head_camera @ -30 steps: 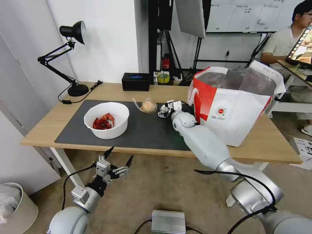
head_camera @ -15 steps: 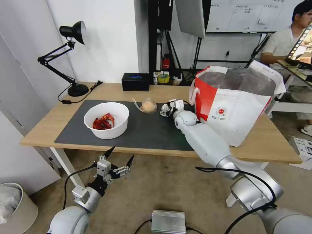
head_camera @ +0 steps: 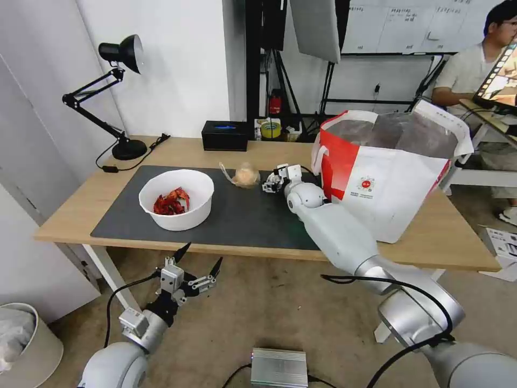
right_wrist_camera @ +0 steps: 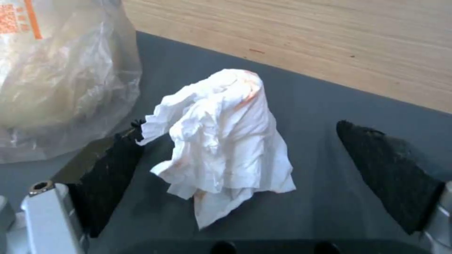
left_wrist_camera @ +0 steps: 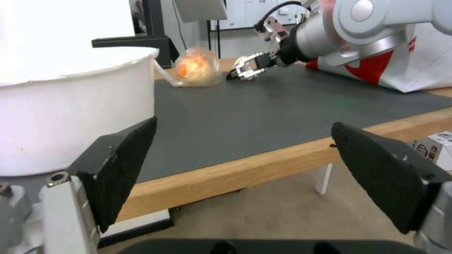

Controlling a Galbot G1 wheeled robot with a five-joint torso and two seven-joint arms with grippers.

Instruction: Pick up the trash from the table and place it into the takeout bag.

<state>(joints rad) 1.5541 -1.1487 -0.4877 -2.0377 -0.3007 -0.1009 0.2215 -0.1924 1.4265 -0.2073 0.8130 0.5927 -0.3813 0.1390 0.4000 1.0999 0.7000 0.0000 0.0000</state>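
Right gripper (right_wrist_camera: 245, 176) straddles the crumpled tissue (right_wrist_camera: 224, 141), fingers spread.

Since a moment ago it has edged back toward the knotted bag (head_camera: 246, 175) on the grey mat (head_camera: 237, 221); the tissue stands ungrasped between the pads. Left gripper (head_camera: 196, 264) hangs released in front of the table (head_camera: 431, 242) edge.

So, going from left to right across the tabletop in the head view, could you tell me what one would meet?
Black desk lamp → white bowl → knotted clear bag → right gripper → takeout bag.
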